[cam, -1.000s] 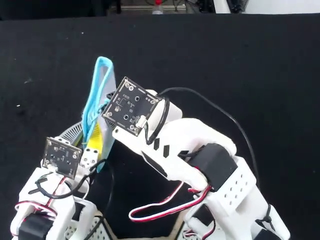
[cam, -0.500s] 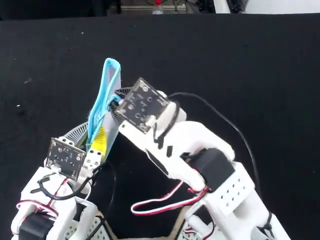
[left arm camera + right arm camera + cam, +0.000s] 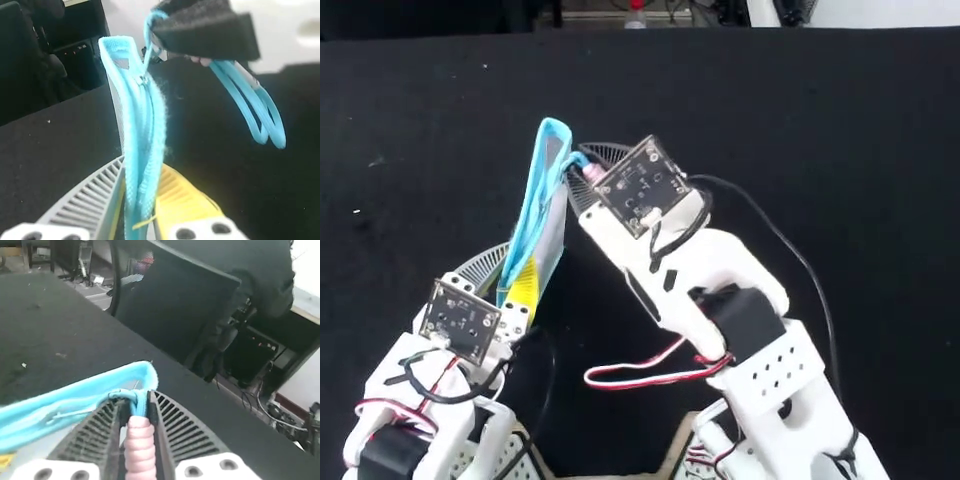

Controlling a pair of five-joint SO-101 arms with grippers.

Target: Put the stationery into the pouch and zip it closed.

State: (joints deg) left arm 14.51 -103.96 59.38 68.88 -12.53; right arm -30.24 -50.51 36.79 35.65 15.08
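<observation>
Farther from the left gripper (image 3: 513, 292) than a second ago: right gripper (image 3: 582, 172), carried along the zip edge to the far tip of the pouch (image 3: 542, 215). Pouch about as long as before, far tip now farther right over the black table (image 3: 820, 130). Left gripper itself shifted only slightly.

Under everything, the black table. Held above it, light blue and on edge, the pouch: near end pinched between the left gripper's grey and yellow fingers (image 3: 185, 210), closed narrow on the fabric, body running straight away from that gripper. At the end farthest from the left gripper, right gripper clamped tight on a pink ribbed pull (image 3: 138, 440), fingers touching it on both sides. Hanging free by the right gripper, apart from the pouch body, a blue wrist loop (image 3: 260, 117). Just under that grip, near the far tip, the zip slider (image 3: 142, 79). Pouch contents not discernible.
</observation>
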